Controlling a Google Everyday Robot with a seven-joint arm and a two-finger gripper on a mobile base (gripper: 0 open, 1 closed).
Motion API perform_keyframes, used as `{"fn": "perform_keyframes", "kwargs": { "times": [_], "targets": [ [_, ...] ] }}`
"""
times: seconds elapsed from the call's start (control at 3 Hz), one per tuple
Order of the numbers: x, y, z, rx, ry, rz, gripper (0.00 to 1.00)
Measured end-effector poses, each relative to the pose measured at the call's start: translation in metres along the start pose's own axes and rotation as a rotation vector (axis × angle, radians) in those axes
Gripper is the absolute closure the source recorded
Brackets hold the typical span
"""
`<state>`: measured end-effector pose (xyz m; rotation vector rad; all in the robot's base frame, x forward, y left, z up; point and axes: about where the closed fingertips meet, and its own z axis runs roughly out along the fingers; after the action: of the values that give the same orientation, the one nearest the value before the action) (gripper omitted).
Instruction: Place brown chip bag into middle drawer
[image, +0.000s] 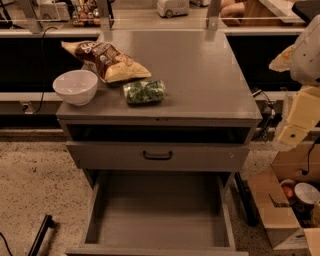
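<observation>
The brown chip bag (106, 60) lies on the grey cabinet's top at the back left, its yellow-tan end pointing right. The middle drawer (160, 212) is pulled out wide and its flat floor is bare. My arm comes in at the right edge, and my gripper (292, 131) hangs beside the cabinet's right side, higher than its top. It is far from the bag and holds nothing that I can see.
A white bowl (75, 86) and a small clear pack of green contents (144, 92) sit near the bag. A shut drawer with a dark handle (157, 155) is above the open one. A cardboard box (282, 210) stands on the floor at the right.
</observation>
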<state>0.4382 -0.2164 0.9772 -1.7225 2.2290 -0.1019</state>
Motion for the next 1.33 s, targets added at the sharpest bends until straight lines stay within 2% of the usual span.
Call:
{"fn": "perform_keyframes", "kwargs": {
  "times": [0.33,0.67,1.33],
  "targets": [
    [0.0,0.0,0.0,0.0,0.0,0.0,0.0],
    [-0.031,-0.028,0.023,-0.015,-0.029,-0.032,0.0],
    [-0.155,-0.11,0.069,-0.034,-0.121,-0.096,0.0]
  ]
}}
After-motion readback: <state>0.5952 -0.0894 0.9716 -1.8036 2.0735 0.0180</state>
